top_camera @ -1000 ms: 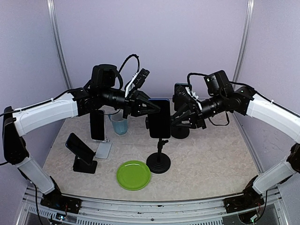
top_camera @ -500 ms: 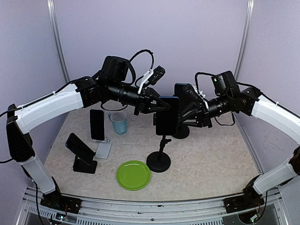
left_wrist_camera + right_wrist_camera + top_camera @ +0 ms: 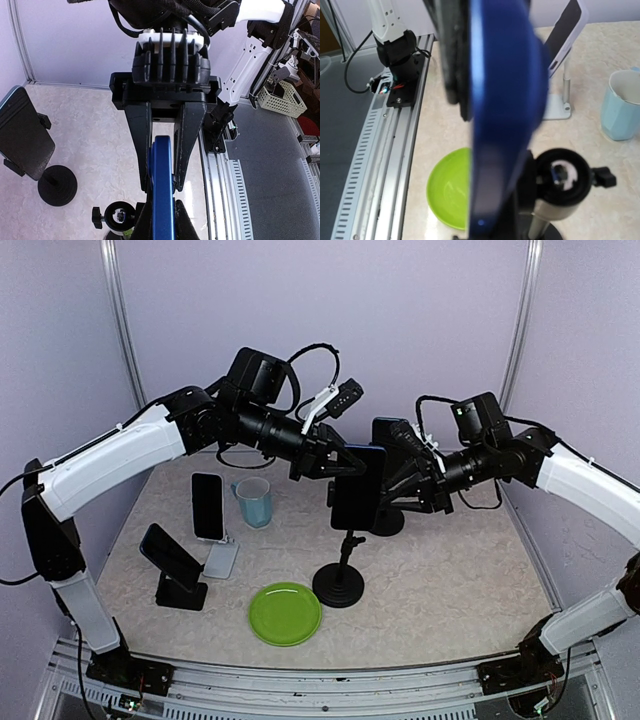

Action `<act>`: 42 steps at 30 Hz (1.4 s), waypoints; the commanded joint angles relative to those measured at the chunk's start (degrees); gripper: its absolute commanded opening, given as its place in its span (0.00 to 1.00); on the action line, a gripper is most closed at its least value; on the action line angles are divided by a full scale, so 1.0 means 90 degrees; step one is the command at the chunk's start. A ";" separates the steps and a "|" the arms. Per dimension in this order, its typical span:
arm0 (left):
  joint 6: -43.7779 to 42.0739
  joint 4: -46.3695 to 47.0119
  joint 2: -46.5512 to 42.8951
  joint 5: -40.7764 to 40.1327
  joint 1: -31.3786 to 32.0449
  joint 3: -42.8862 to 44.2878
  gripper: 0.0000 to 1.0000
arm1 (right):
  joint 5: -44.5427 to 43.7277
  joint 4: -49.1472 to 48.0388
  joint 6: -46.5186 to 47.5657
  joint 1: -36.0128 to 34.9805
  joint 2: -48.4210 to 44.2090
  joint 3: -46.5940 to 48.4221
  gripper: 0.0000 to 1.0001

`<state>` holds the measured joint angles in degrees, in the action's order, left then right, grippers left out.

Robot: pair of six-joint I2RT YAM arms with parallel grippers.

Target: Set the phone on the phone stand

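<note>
A blue phone (image 3: 357, 487) with a dark screen stands upright against the head of a black phone stand (image 3: 340, 580) with a round base. My left gripper (image 3: 338, 462) is shut on the phone's upper left edge. My right gripper (image 3: 390, 490) is shut on its right side. In the left wrist view the phone (image 3: 162, 190) shows edge-on between both pairs of fingers, with the stand's head (image 3: 119, 216) below and to its left. In the right wrist view the phone (image 3: 500, 125) fills the middle, blurred, and the stand's head (image 3: 562, 180) sits just to its right.
A green plate (image 3: 285, 613) lies in front of the stand. A blue cup (image 3: 254, 502) stands at the back left. A phone on a white stand (image 3: 208, 506) and another on a black stand (image 3: 168, 552) are at the left. A black base (image 3: 385, 523) sits behind.
Both grippers have carried the phone a little to the right, the left arm reaching further out. Over the last half second the phone has barely moved.
</note>
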<state>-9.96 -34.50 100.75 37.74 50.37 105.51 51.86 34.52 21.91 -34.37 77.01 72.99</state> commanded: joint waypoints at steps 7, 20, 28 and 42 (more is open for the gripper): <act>0.0002 -0.1064 -0.0029 -0.0990 -0.0161 -0.0358 0.00 | 0.0428 0.0091 -0.0241 -0.0107 -0.0078 0.0052 0.09; 0.0127 -0.0877 -0.0345 -0.0883 -0.0030 -0.0397 0.00 | -0.0041 0.0145 -0.0042 -0.0089 -0.0434 0.0028 0.76; 0.0445 -0.0355 -0.0628 -0.0863 0.0050 -0.0702 0.00 | -0.0156 0.0003 0.0069 -0.0007 -0.0623 -0.0284 0.93; 0.0860 0.1095 -0.1405 -0.1491 0.0091 -0.1599 0.39 | -0.0364 0.0074 0.0194 0.0154 -0.0856 -0.0258 0.96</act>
<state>-3.49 -28.23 90.87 29.50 50.89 91.81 49.65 34.83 22.92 -33.76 71.07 70.43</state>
